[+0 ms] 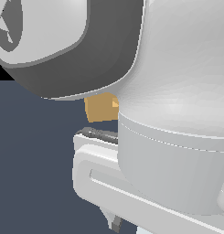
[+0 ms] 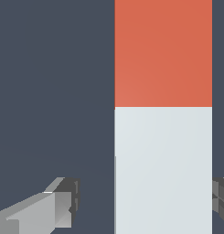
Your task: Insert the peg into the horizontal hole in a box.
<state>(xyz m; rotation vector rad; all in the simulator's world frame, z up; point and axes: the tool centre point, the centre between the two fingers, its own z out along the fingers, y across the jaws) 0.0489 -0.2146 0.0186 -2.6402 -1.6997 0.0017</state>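
Note:
In the wrist view the peg fills much of the picture, one half orange-red and the other pale grey-white. It lies on the dark floor between the fingers of my gripper, which is open. One finger stands clear of the white half with a gap. The other finger sits right at the peg's opposite side. In the exterior view only a small tan-orange patch of the box shows behind the arm. A lighter spot at its edge may be the hole.
The arm's large grey-white links block most of the exterior view. Dark blue-grey floor lies around the peg and in front of the box.

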